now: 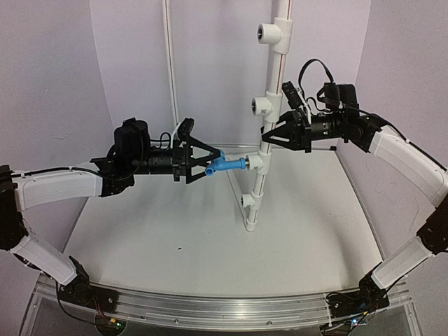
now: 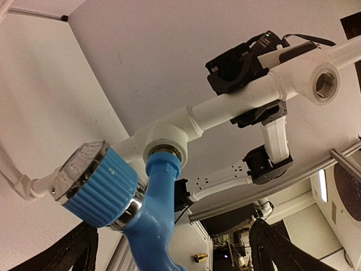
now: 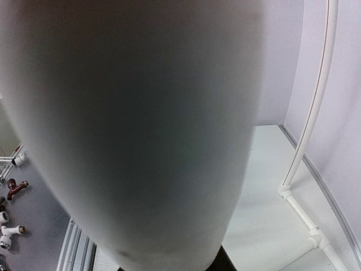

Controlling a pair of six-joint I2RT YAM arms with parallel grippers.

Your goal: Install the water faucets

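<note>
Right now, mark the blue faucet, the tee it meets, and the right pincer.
blue faucet [image 2: 161,189], left wrist view, on its blue body.
tee fitting [image 2: 168,135], left wrist view, on its socket collar.
right pincer [image 1: 267,136], top view, midway between fingertips clamped on the white pipe [image 1: 274,73].
</note>
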